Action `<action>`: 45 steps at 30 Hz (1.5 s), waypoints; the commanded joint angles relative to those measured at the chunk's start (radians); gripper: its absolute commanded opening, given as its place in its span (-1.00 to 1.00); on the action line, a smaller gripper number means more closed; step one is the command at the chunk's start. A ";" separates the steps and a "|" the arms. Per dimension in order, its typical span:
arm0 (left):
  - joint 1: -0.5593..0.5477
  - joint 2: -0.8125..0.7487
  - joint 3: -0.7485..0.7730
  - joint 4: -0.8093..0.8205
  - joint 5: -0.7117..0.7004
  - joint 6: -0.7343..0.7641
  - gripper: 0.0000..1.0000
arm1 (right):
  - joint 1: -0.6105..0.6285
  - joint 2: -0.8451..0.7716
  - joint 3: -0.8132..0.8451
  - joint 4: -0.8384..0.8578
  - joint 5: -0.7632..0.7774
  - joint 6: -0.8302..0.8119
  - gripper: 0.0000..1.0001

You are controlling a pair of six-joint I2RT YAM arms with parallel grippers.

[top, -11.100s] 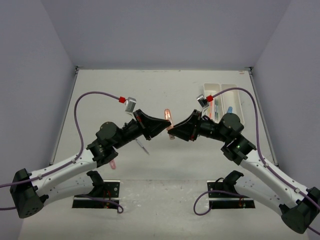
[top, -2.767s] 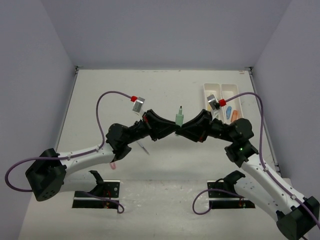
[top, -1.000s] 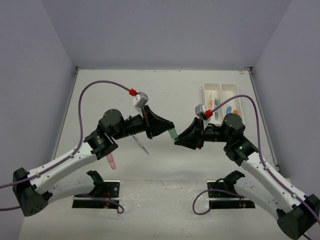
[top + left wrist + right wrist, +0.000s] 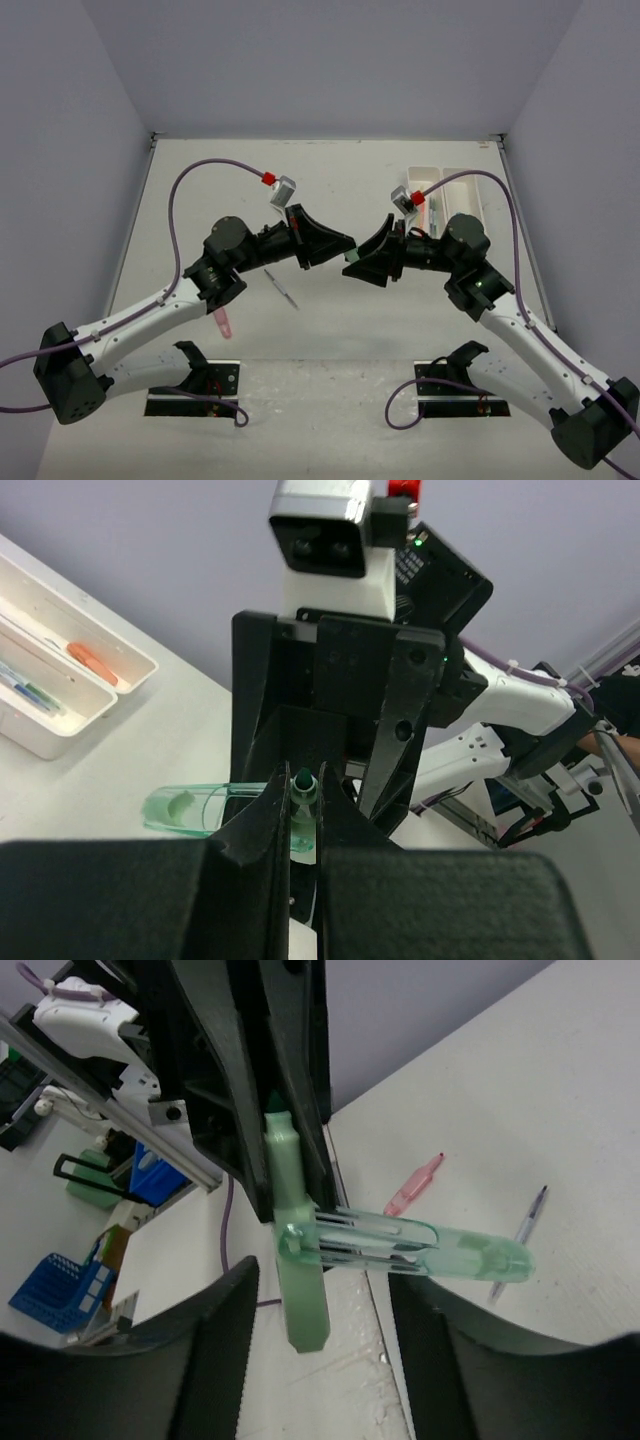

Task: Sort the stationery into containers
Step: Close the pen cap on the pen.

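From above, the green marker is nearly hidden between both jaws; the trays at 1 o'clock are partly covered by the right arm, their contents too small to be told

White table; pale lilac walls on three sides; even light.

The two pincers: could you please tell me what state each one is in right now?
Left pincer: closed, holding the green marker.
Right pincer: open, holding nothing.
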 commanded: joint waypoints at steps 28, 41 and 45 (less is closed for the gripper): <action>0.006 -0.065 0.009 -0.066 -0.123 -0.173 1.00 | 0.004 -0.155 0.042 -0.163 -0.455 -0.434 -1.00; -0.003 0.104 -0.085 0.571 0.186 -0.605 -0.09 | 0.010 -0.116 0.147 -0.171 -0.480 -0.486 -1.00; -0.003 0.081 -0.102 0.595 0.187 -0.613 -0.74 | 0.010 -0.096 0.157 -0.207 -0.385 -0.519 -1.00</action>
